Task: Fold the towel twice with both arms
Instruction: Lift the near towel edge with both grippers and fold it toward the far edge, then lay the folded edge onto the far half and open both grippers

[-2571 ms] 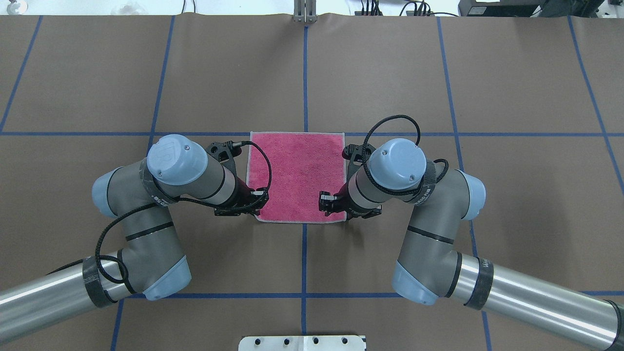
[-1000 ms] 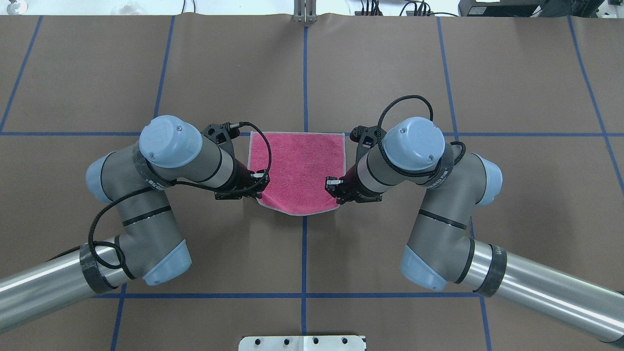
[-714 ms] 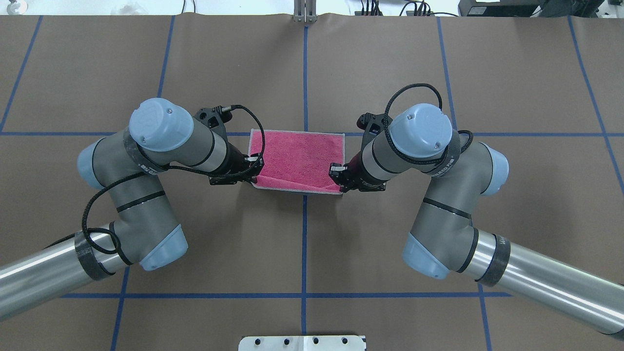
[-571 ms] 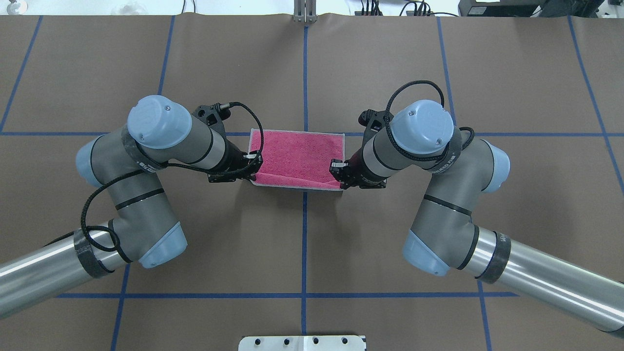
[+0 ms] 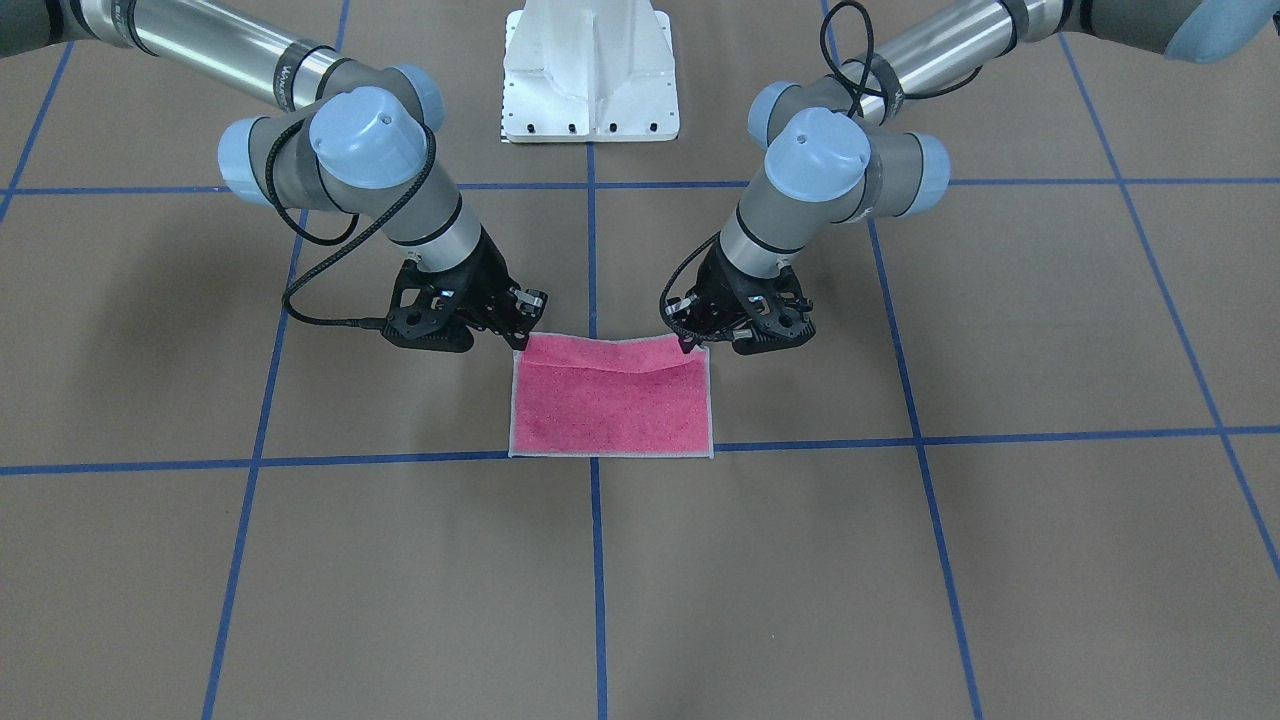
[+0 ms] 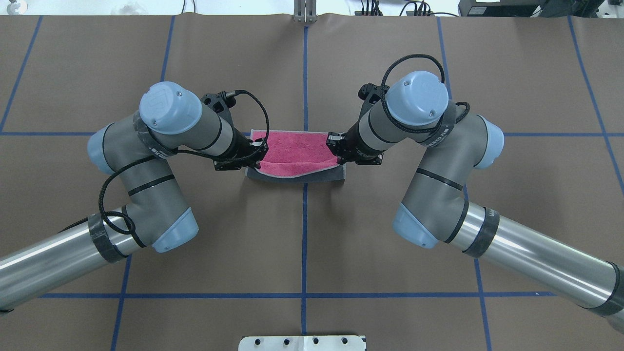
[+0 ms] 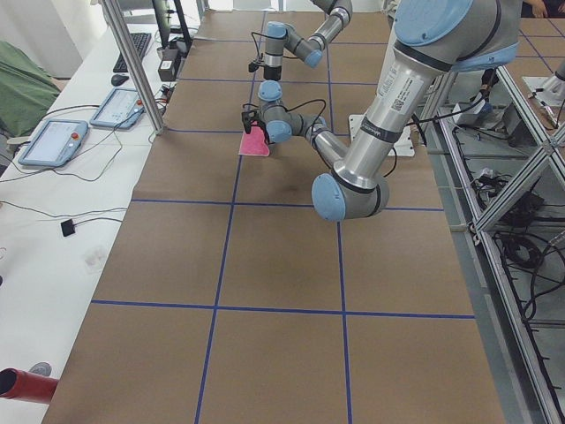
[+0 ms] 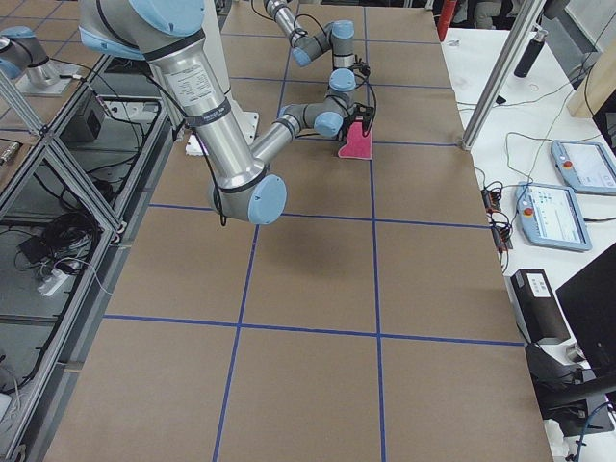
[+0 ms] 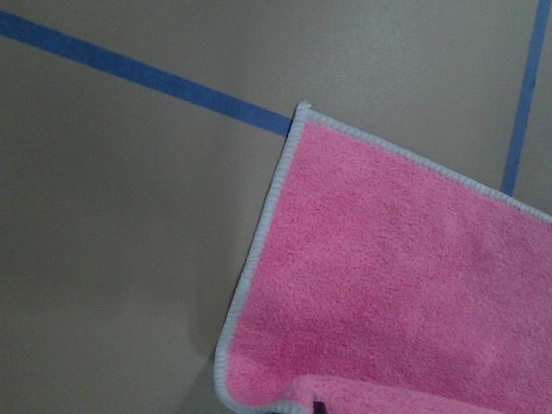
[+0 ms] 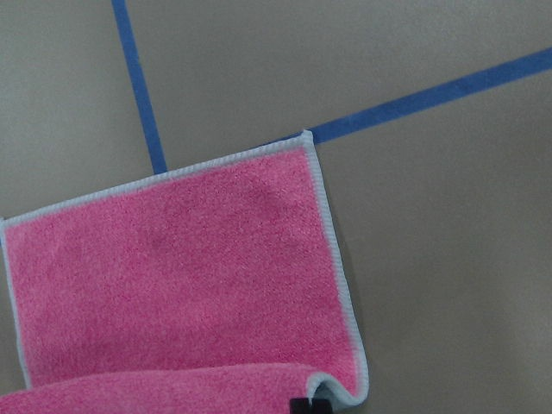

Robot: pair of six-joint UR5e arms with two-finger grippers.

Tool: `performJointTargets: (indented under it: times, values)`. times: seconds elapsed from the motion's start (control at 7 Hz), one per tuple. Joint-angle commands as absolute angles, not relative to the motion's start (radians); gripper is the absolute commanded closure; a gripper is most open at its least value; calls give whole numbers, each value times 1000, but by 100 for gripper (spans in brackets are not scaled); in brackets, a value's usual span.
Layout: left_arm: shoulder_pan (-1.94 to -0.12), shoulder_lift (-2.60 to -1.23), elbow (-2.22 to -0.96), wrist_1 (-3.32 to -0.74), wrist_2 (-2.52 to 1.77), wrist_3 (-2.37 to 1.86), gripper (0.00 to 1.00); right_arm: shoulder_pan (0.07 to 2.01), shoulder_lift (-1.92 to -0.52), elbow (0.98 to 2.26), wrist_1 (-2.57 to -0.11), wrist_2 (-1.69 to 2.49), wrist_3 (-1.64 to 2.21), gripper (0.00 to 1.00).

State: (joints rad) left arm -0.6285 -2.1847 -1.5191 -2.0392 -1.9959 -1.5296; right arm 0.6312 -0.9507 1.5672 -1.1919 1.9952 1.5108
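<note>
The towel (image 6: 297,153) sits at the centre of the table (image 6: 312,243). Its far edge lies along a blue tape line (image 6: 536,134), and its long axis runs left to right across the robot's front. The pink face is up. The near half is raised and curled toward the far edge, exposing the dark grey underside along the near side. The left gripper (image 6: 257,147) is clamped on the near-left corner and the right gripper (image 6: 334,146) on the near-right corner. Between them the raised edge bows toward the robot. Both far corners lie flat.
</note>
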Motion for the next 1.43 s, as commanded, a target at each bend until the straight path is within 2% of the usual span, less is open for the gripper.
performJointTargets:
  times: [0.0,0.57,0.86,1.29]
  values:
    - [-646,-2195,-1503,-2039,-1996,-1529,100,652,-927,1534,-1190,1996,1511,100]
    - [-673,-2241,-1439,-2039,-1996,-1526,100,675,-911,1511,-1190,1996,1509,100]
    - [-678,-2258,-1410,-2043,-1996,-1525,100,678,-862,1444,-1186,1994,1509,100]
    - [-686,-2258,-1370,-2080,-1994,-1525,100,686,-864,1396,-1128,1994,1509,100]
